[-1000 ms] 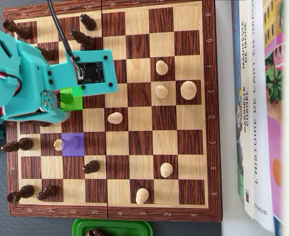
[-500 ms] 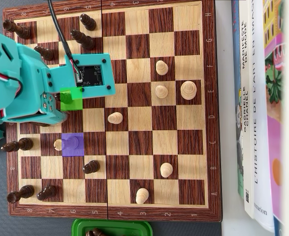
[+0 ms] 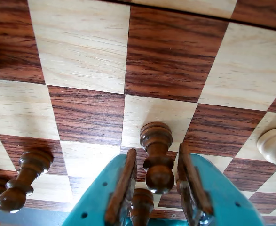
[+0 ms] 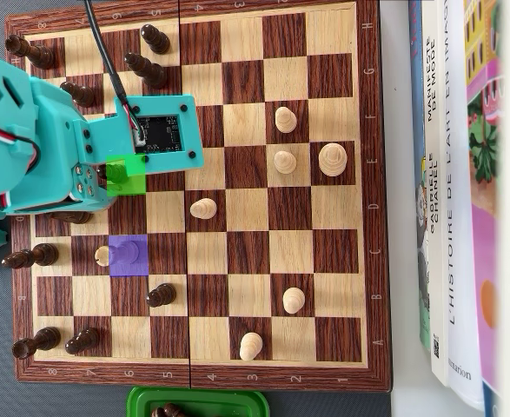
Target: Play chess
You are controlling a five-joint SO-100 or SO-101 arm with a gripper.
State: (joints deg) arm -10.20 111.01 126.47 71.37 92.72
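Wrist view first: the gripper (image 3: 157,176) straddles a dark pawn (image 3: 156,157), one wood-lined finger (image 3: 121,188) to its left and one to its right. Small gaps show on both sides of the piece, so the fingers stand a little apart around it, not pressing. Another dark piece (image 3: 22,181) stands lower left, and a pale piece (image 3: 275,146) peeks in at the right edge.

Now the overhead view: the teal arm (image 4: 37,139) covers the chessboard (image 4: 367,200) at its left side, above a green-tinted square (image 4: 131,174). A purple-tinted square (image 4: 129,254) lies lower down. Rank letters run down the board's right border. Books (image 4: 454,191) lie right of it; one spine reads "L'HISTOIRE DE L'ART EN IMAGES".
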